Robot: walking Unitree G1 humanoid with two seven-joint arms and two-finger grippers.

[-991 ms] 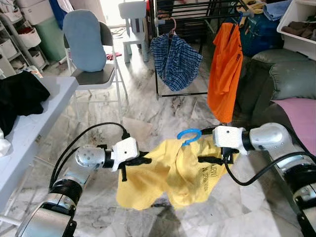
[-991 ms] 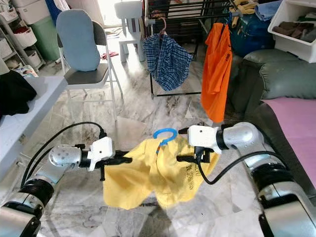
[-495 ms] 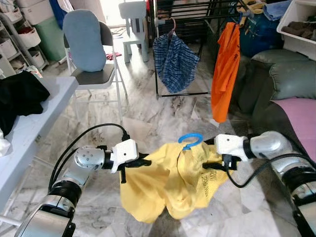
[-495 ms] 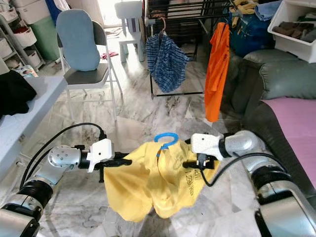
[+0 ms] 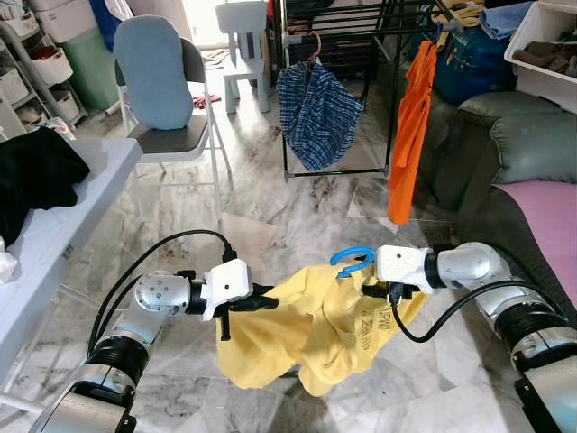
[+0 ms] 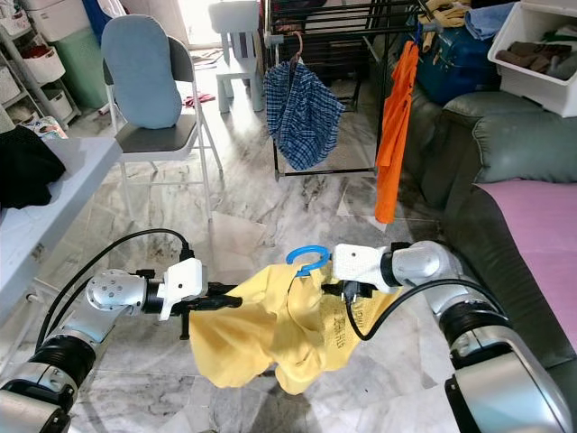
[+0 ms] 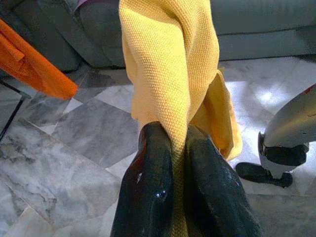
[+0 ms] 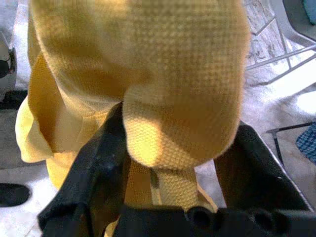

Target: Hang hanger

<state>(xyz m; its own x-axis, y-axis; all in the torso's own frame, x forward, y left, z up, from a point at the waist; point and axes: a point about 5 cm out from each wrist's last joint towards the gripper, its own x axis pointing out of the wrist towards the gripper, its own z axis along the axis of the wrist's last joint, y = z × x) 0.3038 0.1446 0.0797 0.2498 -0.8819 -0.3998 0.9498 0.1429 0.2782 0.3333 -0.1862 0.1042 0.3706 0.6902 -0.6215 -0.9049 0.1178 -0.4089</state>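
- Yellow shirt (image 5: 311, 329) on blue hanger (image 5: 352, 261), held up over marble floor (image 5: 270, 198) at centre of head view, between both arms; hook of hanger poking up at 12 o'clock from the shirt's top.
- Left gripper (image 7: 185, 148) clamped tight on a fold of the yellow knit at 9 o'clock of the shirt; cloth squeezed between both fingers in left wrist view.
- Right gripper (image 5: 377, 290) at 3 o'clock of the shirt, just under the hook; right wrist view shows fingers (image 8: 94, 163) spread wide with yellow cloth bunched between them. Cannot tell whether anything is actually pinched, or whether the hanger itself is held.
- Drying rack (image 5: 361, 32) at 12 o'clock, well apart from the shirt; plaid shirt (image 5: 317, 113) and orange shirt (image 5: 410, 117) already hanging from it.
- Risk: shirt sliding off hanger. Cause: grips appear to sit on cloth, not on the hanger frame.
- Risk: hook tilting away from the rail on approach. Cause: nothing visibly steadying the hook.
- Risk: low hem dragging or catching underfoot. Cause: hem sagging close to the floor at 6 o'clock.
- Risk: snagging the orange shirt. Cause: it hangs at the near end of the rack, on a likely approach line.
- Containers: white bin (image 5: 545, 45) at 2 o'clock, folded dark and brown cloth inside.
- Shelf bins (image 5: 54, 63) at 10 o'clock; contents too small to tell.
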